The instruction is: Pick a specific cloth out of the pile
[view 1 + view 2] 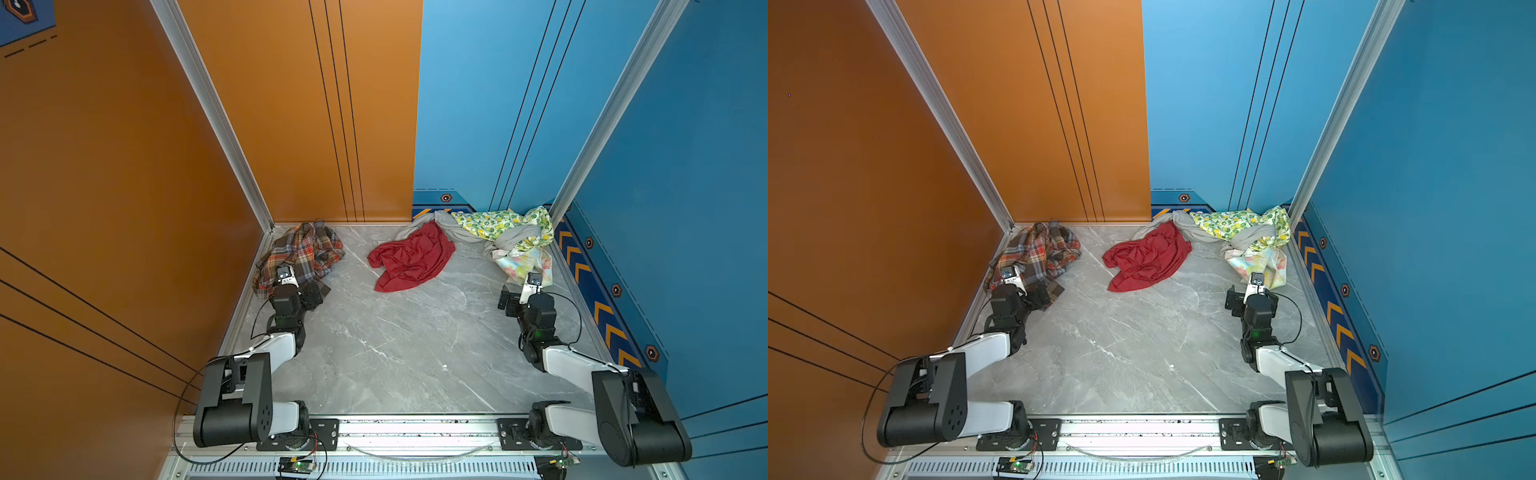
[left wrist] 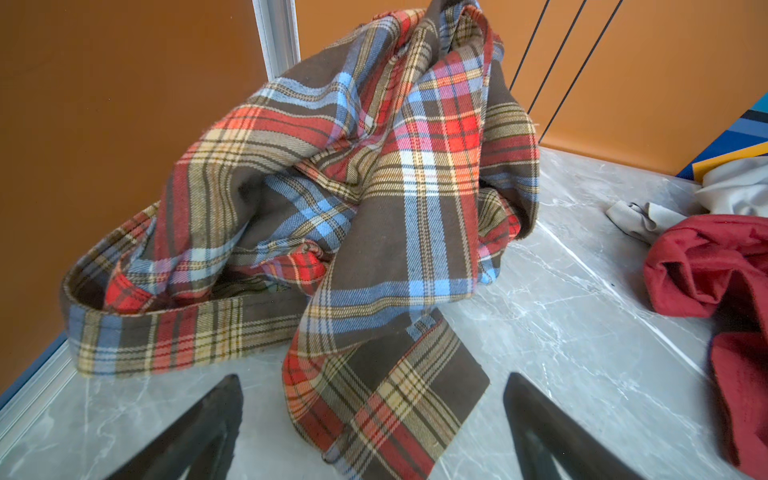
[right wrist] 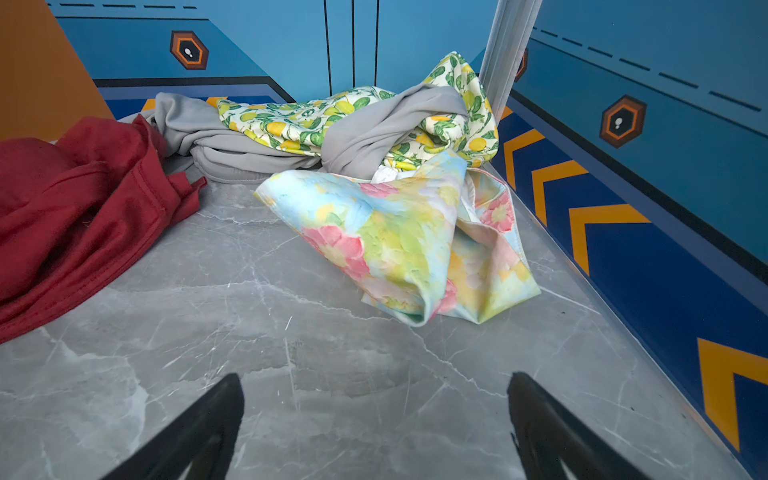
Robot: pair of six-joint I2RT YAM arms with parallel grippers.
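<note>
The cloth (image 1: 303,249) (image 1: 1038,253), plaid in brown, red and blue, lies crumpled in the far left corner, apart from the pile. My left gripper (image 1: 286,274) (image 2: 372,376) stands open at its near edge. A loose plaid flap (image 2: 386,395) lies flat on the floor between the wide-apart fingers, not clamped. The pile (image 1: 494,232) (image 1: 1237,232) sits in the far right corner: lemon print (image 3: 332,112), grey fabric (image 3: 386,133) and pastel floral fabric (image 3: 407,241). My right gripper (image 1: 533,279) (image 3: 376,375) is open over bare floor just short of the floral fabric.
A plain red cloth (image 1: 411,257) (image 3: 75,208) lies spread at the far middle, touching the grey fabric. Orange walls (image 1: 124,166) close the left and far left, blue walls (image 1: 685,166) the right. The grey marble floor (image 1: 395,345) stretches between the arms.
</note>
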